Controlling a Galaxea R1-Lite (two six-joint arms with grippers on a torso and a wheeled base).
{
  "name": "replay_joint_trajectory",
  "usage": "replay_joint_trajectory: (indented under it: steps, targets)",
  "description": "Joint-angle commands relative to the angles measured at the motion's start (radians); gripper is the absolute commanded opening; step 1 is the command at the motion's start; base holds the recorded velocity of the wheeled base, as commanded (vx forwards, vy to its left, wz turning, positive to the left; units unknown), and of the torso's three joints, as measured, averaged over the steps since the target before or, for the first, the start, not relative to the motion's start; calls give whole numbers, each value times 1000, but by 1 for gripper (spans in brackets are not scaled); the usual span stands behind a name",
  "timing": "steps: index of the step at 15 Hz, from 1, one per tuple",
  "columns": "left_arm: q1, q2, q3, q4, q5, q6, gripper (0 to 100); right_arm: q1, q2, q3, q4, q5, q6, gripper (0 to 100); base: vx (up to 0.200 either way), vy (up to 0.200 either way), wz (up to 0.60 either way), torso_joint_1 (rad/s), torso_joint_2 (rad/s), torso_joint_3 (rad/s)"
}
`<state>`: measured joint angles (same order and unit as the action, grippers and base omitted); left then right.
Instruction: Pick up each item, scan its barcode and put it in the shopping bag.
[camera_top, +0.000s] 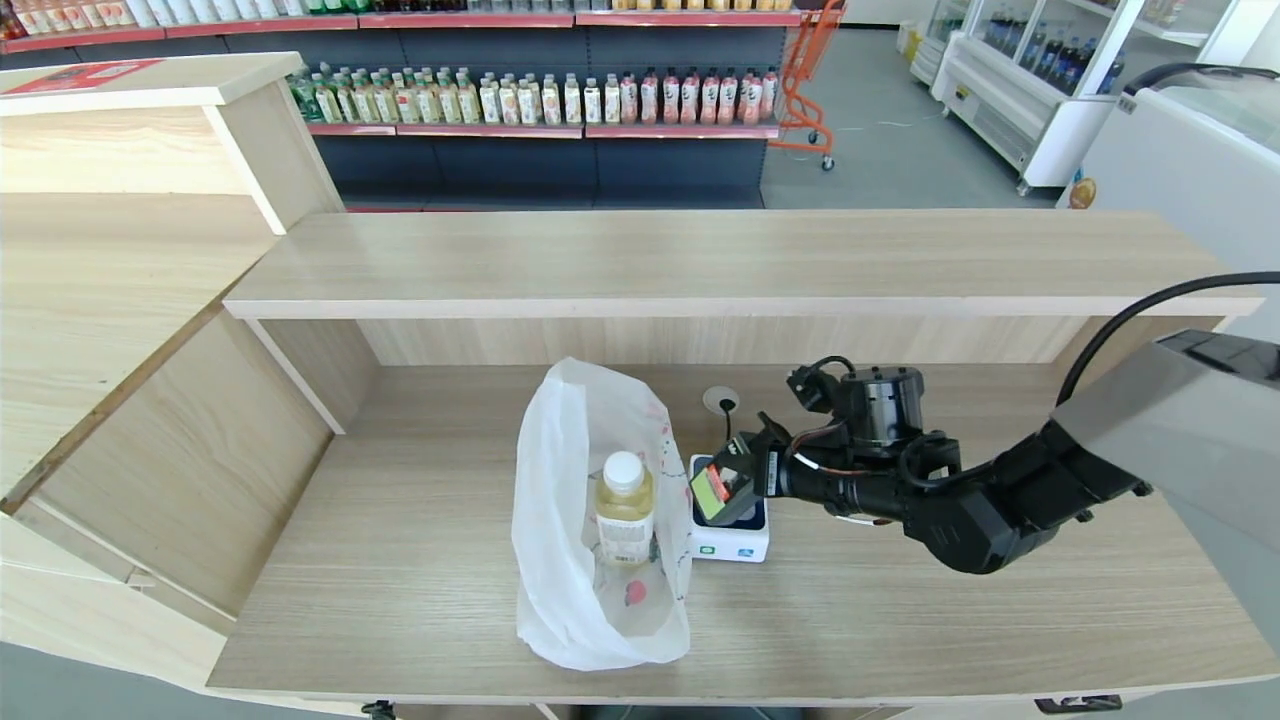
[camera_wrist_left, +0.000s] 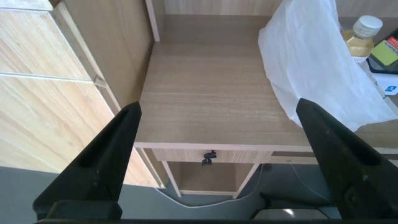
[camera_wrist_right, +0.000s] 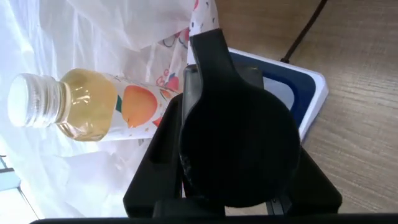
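Left pincer (camera_wrist_left: 217, 165) spread above the desk's (camera_top: 400, 560) near edge. Mid-frame in the head view, the shopping bag (camera_top: 555, 540) holds a bottle (camera_top: 625, 505); just right of it the right pincer (camera_top: 722, 490) pinches a green-and-red packet (camera_top: 712, 496) above the white scanner (camera_top: 740, 545)

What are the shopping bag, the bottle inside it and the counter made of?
The shopping bag looks like thin, glossy white plastic film: it crinkles. The bottle seems clear plastic, since the yellow drink is visible, with a ribbed white cap. The counter is matte with pale wood grain, possibly laminate.
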<state>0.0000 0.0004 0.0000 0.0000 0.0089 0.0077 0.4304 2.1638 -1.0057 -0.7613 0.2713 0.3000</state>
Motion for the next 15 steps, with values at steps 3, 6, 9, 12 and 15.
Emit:
replay_joint_trajectory:
  steps: [3,6,9,12,15]
  targets:
    - [0,0,0,0,0,0,100,2,42,-30,2,-1,-1,0,0,0,0,0,0,0]
    - [0,0,0,0,0,0,100,2,33,-30,3,0,1,0,0,0,0,0,0,0]
    - [0,0,0,0,0,0,100,2,-59,-13,10,3,42,0,0,0,0,0,0,0]
    - [0,0,0,0,0,0,100,-9,-194,58,33,8,45,0,0,0,0,0,0,0]
    - [0,0,0,0,0,0,100,-7,-322,171,48,20,45,0,0,0,0,0,0,0]
